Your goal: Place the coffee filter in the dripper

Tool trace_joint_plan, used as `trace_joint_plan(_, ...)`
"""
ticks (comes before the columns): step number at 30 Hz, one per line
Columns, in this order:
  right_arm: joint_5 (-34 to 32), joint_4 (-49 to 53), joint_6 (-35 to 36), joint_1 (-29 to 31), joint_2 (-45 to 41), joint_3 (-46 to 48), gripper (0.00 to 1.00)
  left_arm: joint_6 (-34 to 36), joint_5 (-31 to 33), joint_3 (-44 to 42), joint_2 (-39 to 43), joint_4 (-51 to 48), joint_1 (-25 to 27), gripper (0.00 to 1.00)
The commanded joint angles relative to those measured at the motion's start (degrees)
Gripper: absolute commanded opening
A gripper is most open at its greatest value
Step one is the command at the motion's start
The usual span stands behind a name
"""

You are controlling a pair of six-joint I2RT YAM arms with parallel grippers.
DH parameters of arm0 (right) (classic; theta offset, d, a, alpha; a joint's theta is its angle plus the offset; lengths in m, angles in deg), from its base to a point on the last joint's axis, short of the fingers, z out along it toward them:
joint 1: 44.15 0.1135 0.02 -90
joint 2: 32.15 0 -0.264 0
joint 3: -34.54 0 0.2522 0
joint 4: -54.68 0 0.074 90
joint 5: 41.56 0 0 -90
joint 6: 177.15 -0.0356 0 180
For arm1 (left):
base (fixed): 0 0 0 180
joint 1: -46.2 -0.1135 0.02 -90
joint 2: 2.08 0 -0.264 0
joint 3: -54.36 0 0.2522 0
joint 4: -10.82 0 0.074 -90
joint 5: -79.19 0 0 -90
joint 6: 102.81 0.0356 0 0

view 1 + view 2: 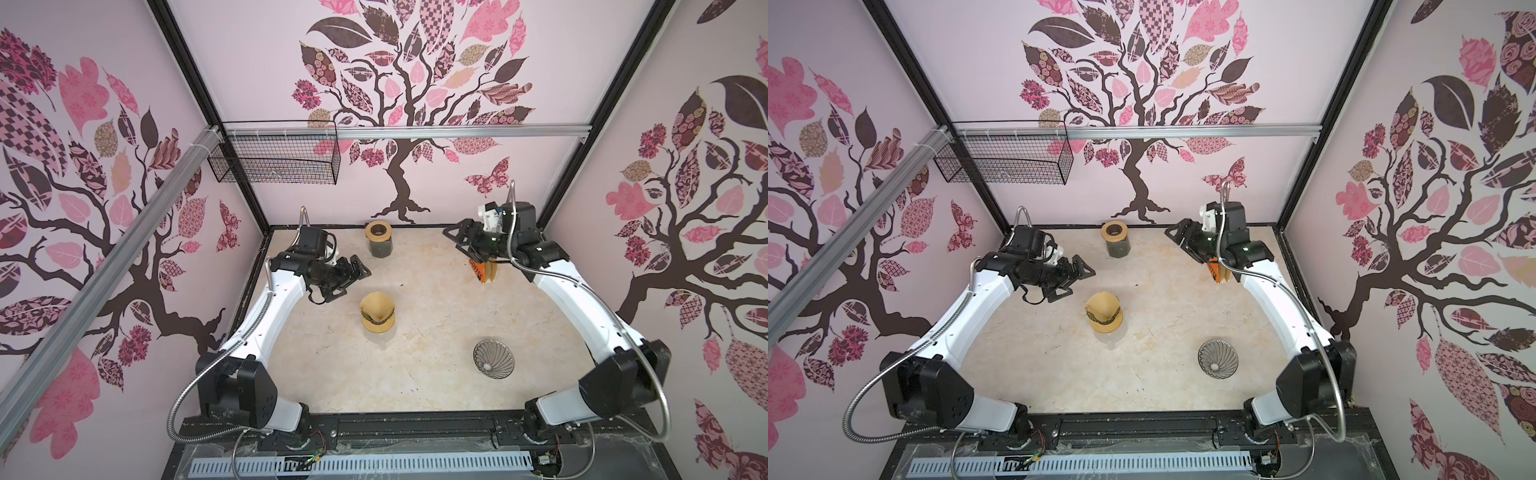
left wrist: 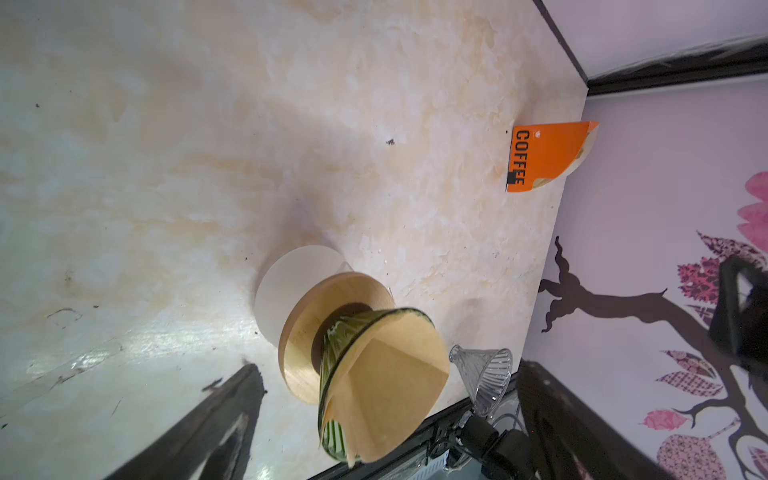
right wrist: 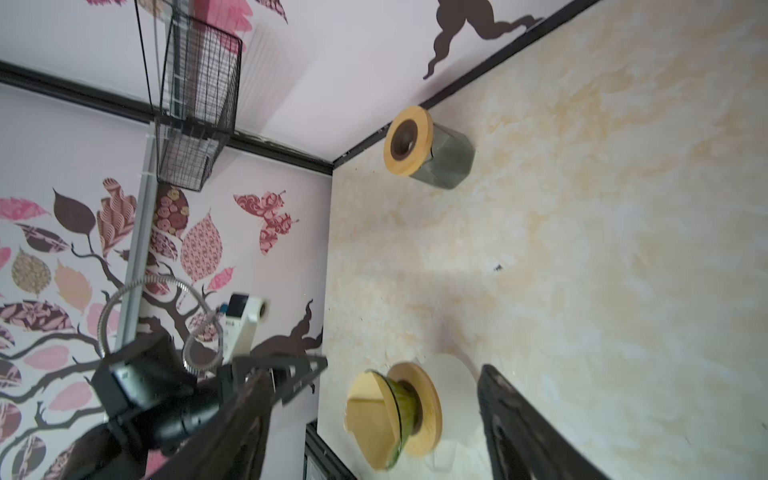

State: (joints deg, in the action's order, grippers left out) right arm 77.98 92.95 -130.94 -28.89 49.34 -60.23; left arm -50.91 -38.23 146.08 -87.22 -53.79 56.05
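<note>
coffee filter (image 1: 375, 302): seated in the green dripper (image 1: 377, 321), left of centre on the bench (image 1: 436, 311)
left claw (image 1: 351, 281): spread wide, empty, just up-left of the green dripper
right claw (image 1: 457, 243): jaws apart, gripping nothing, upper right, beside the orange filter pack (image 1: 478, 270)
clear dripper (image 1: 493, 359): lower right, well apart

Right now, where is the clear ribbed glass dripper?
The clear dripper sits front right on the table in both top views, right of the green dripper.

I see the filter (image 1: 375, 304) sitting in the dripper (image 1: 379, 322). Behind the dripper: a jar (image 1: 379, 246). Right and behind: a pack (image 1: 478, 270). Right and in front: a cone (image 1: 493, 359).
</note>
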Motion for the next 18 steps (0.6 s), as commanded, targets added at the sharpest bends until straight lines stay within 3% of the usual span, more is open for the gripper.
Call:
trace_joint_plan(1, 1.1, 8.8, 4.4, 0.1, -6.4, 2.8, 0.83, -7.9, -1.2, 2.6, -3.3, 9.4, -2.6, 0.98)
trace_joint_plan(4, 0.2, 11.9, 6.5, 1.2, -9.6, 4.5, 0.88, -12.1, -2.3, 3.3, -8.1, 14.2, -5.1, 0.98)
trace_joint_plan(11, -4.0, 14.0, 9.9, 2.4, -12.5, 5.4, 1.0, -14.3, -5.7, 11.8, -24.0, 22.4, -11.1, 0.98)
trace_joint_plan(18, -10.4, 21.5, 14.3, 2.5, -10.1, -1.9, 1.0, -17.7, -9.0, 28.0, -41.4, 27.6, -12.0, 0.98)
